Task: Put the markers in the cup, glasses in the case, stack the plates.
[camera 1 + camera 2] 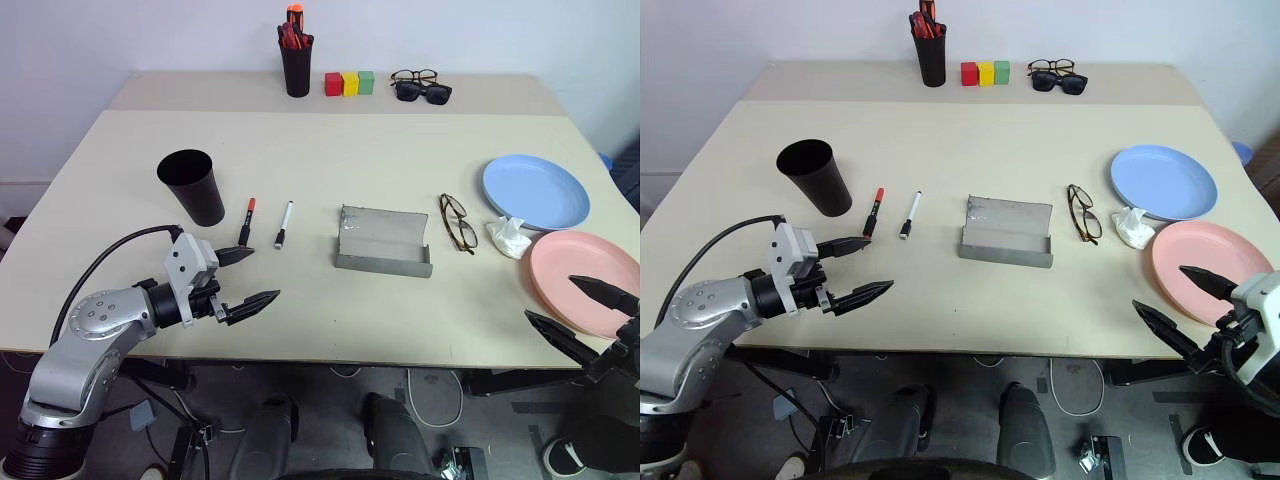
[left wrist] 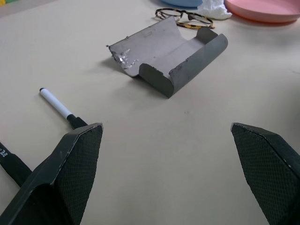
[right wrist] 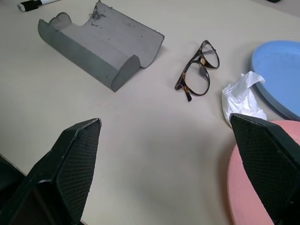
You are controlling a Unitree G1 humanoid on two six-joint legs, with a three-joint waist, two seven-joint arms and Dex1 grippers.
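Left gripper (image 1: 248, 275) is hovering over the near left part of the bench (image 1: 320, 170), jaws standing wide and holding nothing; right gripper (image 1: 585, 305) is hanging at the near right edge, jaws likewise wide and empty, one finger reaching over the rim of the pink plate (image 1: 585, 280).

Black cup (image 1: 192, 186) is standing upright at the left; just right of it the red-capped marker (image 1: 246, 220) and the white marker (image 1: 284, 223) are lying side by side, apart from each other, the first just beyond the left gripper.

Grey case (image 1: 383, 240) is lying open at mid-bench; tortoiseshell-framed glasses (image 1: 458, 221) are lying just to its right, not touching it.

Blue plate (image 1: 535, 190) is sitting at the far right, the pink one nearer; a crumpled white tissue (image 1: 508, 237) is lying between them.

Along the back: pen holder (image 1: 296, 55), three coloured blocks (image 1: 349, 83), sunglasses (image 1: 422, 88).
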